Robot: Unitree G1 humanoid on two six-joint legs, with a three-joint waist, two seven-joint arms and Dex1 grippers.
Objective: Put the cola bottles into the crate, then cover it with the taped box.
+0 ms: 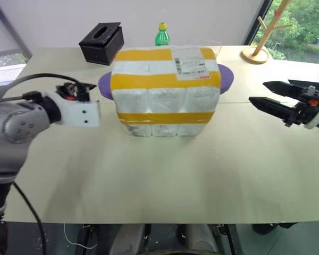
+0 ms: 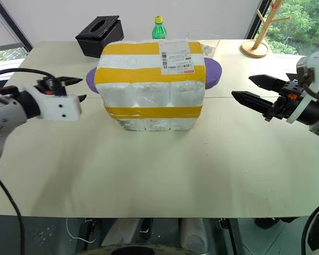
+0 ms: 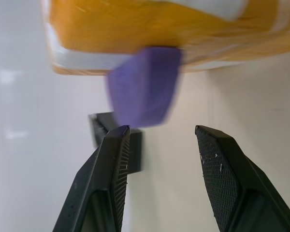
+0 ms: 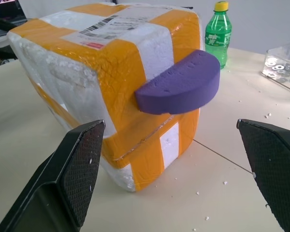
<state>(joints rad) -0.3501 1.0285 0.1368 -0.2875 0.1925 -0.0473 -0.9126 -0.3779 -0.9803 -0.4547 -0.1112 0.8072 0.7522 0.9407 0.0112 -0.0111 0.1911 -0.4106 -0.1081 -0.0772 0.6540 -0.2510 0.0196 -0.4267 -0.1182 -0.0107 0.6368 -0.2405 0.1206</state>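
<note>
The taped box (image 1: 165,90), white foam with broad yellow bands and a shipping label on top, stands in the middle of the table. A purple foam handle sticks out of each end (image 1: 105,85) (image 4: 181,84). My left gripper (image 2: 77,89) hovers just off the box's left end, level with that handle, open with nothing between its fingers (image 3: 111,164). My right gripper (image 1: 259,92) is off the box's right end, a hand's width away, open wide and empty. No cola bottles or crate can be seen.
At the back of the table stand a black tissue box (image 1: 101,42), a green soda bottle (image 1: 162,35), a clear plastic container (image 2: 207,45) and a wooden stand (image 1: 258,50). The table's front edge (image 1: 165,220) lies well in front of the box.
</note>
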